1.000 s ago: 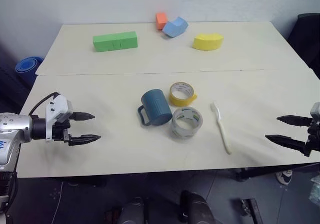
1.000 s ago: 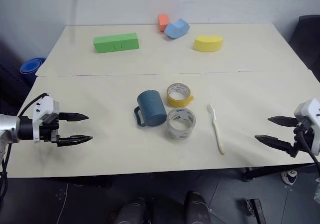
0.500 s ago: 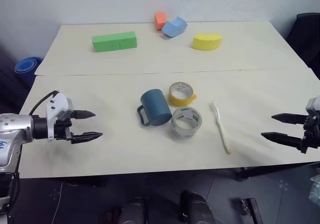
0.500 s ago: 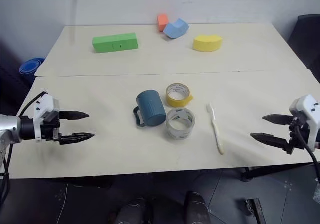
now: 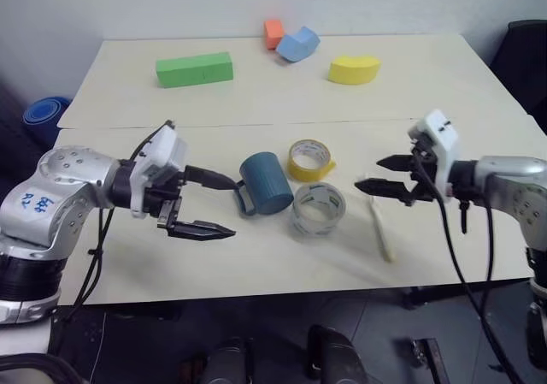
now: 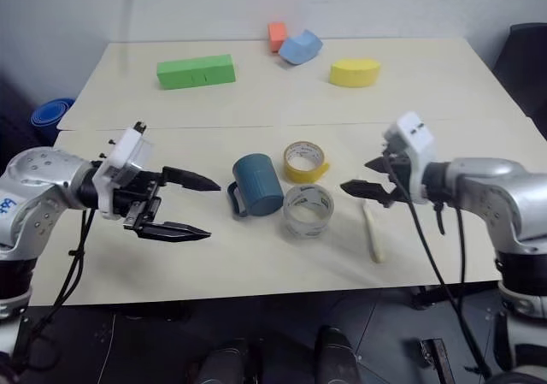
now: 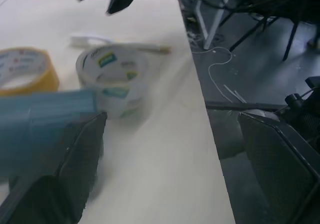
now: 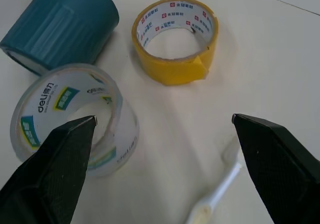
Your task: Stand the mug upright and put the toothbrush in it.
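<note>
The dark teal mug (image 5: 267, 181) rests mid-table, not upright, showing its closed end and ribbed side; its handle (image 5: 244, 200) points toward my left gripper (image 5: 232, 207). That gripper is open and level, with its fingertips just left of the handle and nothing between them. The cream toothbrush (image 5: 380, 226) lies flat to the right of the tape rolls. Above its bristle head (image 8: 220, 184) hovers my right gripper (image 5: 369, 175), open, empty and pointing toward the mug. The mug (image 8: 60, 27) also shows in the right wrist view.
A yellow tape roll (image 5: 310, 160) and a clear tape roll (image 5: 319, 209) sit against the mug's right side, between it and the toothbrush. Green (image 5: 194, 68), orange (image 5: 274, 33), blue (image 5: 298, 44) and yellow (image 5: 354, 69) foam blocks stand on the far table. The table's front edge (image 5: 282, 288) is close.
Both arms swung in from the table's outer sides toward the middle and rose a little. The left gripper reached the mug's handle, the right came over the toothbrush head. Both stayed open.
</note>
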Motion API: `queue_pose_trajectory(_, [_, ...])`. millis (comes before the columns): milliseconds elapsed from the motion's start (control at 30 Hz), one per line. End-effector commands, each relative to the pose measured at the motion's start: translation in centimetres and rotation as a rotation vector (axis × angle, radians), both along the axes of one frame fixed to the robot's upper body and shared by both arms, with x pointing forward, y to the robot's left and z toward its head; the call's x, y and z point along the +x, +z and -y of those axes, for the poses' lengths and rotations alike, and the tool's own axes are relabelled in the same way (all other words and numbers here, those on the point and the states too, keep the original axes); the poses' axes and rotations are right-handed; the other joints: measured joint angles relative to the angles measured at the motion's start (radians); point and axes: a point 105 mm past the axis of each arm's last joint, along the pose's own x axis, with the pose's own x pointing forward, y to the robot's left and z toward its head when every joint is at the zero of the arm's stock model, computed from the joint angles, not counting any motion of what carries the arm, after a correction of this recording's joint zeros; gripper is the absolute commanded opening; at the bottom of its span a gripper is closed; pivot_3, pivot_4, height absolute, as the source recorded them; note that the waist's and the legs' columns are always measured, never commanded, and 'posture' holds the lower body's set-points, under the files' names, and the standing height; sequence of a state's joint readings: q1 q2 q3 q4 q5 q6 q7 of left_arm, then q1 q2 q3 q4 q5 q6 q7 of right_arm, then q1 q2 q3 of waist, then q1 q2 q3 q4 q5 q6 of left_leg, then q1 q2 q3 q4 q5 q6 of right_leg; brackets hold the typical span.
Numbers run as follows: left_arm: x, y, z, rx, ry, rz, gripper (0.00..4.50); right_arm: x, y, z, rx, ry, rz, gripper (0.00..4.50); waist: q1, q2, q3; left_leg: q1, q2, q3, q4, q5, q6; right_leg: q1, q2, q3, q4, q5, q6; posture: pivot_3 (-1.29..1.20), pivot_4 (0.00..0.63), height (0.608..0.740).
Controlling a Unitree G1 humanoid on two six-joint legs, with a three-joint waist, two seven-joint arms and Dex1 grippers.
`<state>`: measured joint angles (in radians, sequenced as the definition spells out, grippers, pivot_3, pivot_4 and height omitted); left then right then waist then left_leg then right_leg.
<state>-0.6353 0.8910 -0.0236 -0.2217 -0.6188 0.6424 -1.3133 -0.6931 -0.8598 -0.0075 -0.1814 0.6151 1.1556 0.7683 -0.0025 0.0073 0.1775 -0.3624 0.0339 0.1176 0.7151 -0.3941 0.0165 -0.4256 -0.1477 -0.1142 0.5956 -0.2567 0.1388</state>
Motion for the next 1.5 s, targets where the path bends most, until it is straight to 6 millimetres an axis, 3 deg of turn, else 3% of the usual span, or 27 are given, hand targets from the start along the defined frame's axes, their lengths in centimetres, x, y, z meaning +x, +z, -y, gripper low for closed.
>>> queue_pose_trajectory(33, [0.3,0.6,0.6,0.008,-0.037,0.049,4.39,0.2,-0.3,-1.0,-0.032,0.019,-0.006,4.50,0.000,0.000,0.000,-0.002,0.000,-0.001,0.000,0.000,0.000,-0.001,0.000,-0.001,0.001,0.000,0.000,0.00,0.150,0.740])
queue_pose_trajectory(367, [0.7,0.4,1.1,-0.005,-0.046,0.077,4.39,0.7,-2.1,-4.3,-0.115,0.121,-0.023,4.50,-0.003,0.000,0.000,-0.006,0.000,-0.001,0.003,0.000,0.000,-0.004,0.000,-0.001,0.001,0.000,0.001,0.00,0.150,0.740])
queue_pose_trajectory(467, [0.5,0.6,1.3,-0.015,-0.053,0.082,4.50,1.2,-3.2,-4.4,-0.184,0.131,-0.019,3.91,-0.001,0.000,0.000,-0.006,0.000,-0.001,0.003,0.000,0.000,-0.004,0.000,-0.001,0.001,0.000,0.001,0.00,0.150,0.740])
queue_pose_trajectory(633, [0.7,1.0,1.2,-0.024,-0.048,0.093,4.50,1.5,-4.4,-4.5,-0.264,0.169,-0.031,2.24,-0.002,0.000,0.000,-0.007,0.000,-0.001,0.003,0.000,0.000,-0.004,0.000,-0.002,0.000,0.000,0.001,0.00,0.150,0.740])
queue_pose_trajectory(667, [0.8,1.0,1.2,-0.025,-0.045,0.097,4.50,1.7,-4.4,-4.5,-0.264,0.169,-0.028,2.24,-0.003,0.000,0.000,-0.007,0.000,-0.002,0.003,0.001,0.000,-0.004,0.000,-0.002,0.001,0.000,0.001,0.00,0.150,0.740])
queue_pose_trajectory(700, [0.8,1.1,1.2,-0.026,-0.044,0.099,4.50,1.9,-4.4,-4.6,-0.265,0.169,-0.024,1.65,-0.003,0.000,0.000,-0.007,0.000,-0.001,0.003,0.001,0.000,-0.004,0.000,-0.002,0.001,0.000,0.001,0.00,0.150,0.740])
queue_pose_trajectory(833, [0.9,1.2,1.2,-0.028,-0.042,0.104,4.50,2.1,-3.8,-5.1,-0.244,0.178,-0.008,0.35,-0.005,0.000,0.000,-0.006,0.000,-0.001,0.004,0.001,0.000,-0.004,0.000,-0.002,0.001,0.000,0.001,0.00,0.150,0.740])
queue_pose_trajectory(867, [1.0,1.2,1.2,-0.029,-0.041,0.105,4.50,1.8,-3.5,-5.3,-0.230,0.182,-0.006,0.17,-0.005,0.000,0.000,-0.006,0.000,-0.002,0.004,0.001,0.000,-0.004,0.000,-0.002,0.001,0.000,0.001,0.00,0.150,0.740])
queue_pose_trajectory(1033, [1.3,1.2,1.2,-0.032,-0.039,0.105,4.50,0.2,-0.9,-5.0,-0.159,0.169,0.001,0.16,-0.002,0.000,0.000,-0.008,0.000,-0.003,0.004,0.001,0.000,-0.004,0.000,-0.002,0.001,0.000,0.001,0.00,0.150,0.740])
queue_pose_trajectory(1100, [1.4,1.5,1.4,-0.042,-0.042,0.105,4.50,-0.1,1.1,-3.1,-0.111,0.088,0.021,0.16,0.001,0.000,0.000,-0.008,0.000,-0.004,0.003,0.001,0.000,-0.004,0.000,-0.003,0.001,0.000,0.001,0.00,0.150,0.740])
queue_pose_trajectory(1233, [1.3,2.2,2.0,-0.076,-0.064,0.095,4.50,-0.5,3.8,5.2,-0.137,-0.183,0.074,0.16,0.022,0.000,0.000,-0.010,-0.001,-0.007,0.004,0.001,0.000,-0.004,0.000,-0.004,0.001,0.001,0.001,0.00,0.150,0.740])
queue_pose_trajectory(1333, [1.0,2.9,2.8,-0.100,-0.103,0.098,4.50,-1.5,2.9,14.1,-0.225,-0.453,0.039,0.16,0.030,-0.001,0.000,-0.009,-0.001,-0.008,0.003,0.000,0.000,-0.002,0.000,-0.004,-0.001,0.001,0.002,0.00,0.150,0.740])
queue_pose_trajectory(1500, [0.6,3.5,3.9,-0.123,-0.147,0.111,4.50,-2.2,1.0,20.6,-0.242,-0.660,0.007,0.16,0.001,-0.001,0.000,-0.007,-0.001,-0.001,0.002,0.001,0.002,-0.002,0.000,-0.001,-0.003,0.001,0.002,0.00,0.150,0.740])
